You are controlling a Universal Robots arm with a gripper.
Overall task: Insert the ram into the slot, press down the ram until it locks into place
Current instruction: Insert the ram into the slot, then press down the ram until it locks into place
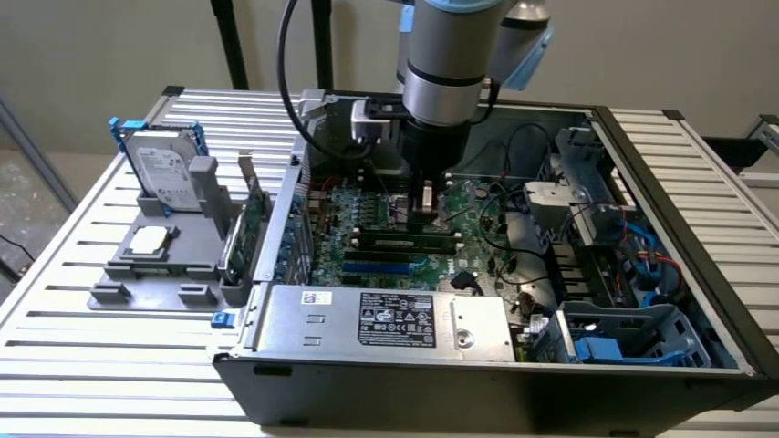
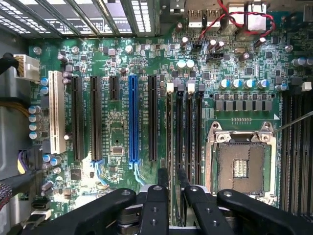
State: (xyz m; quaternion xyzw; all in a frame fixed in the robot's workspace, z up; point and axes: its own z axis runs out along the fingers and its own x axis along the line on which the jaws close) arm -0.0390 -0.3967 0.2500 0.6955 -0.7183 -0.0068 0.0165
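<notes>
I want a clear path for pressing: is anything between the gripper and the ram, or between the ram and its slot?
Nothing visible. The gripper is directly over the ram, which stands along its slot on the motherboard.

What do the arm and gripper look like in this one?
The arm is a silver-grey cylinder with a light blue joint cap and black wrist; a black cable loops beside it. The gripper is matte black, with jointed bars and screw holes.
</notes>
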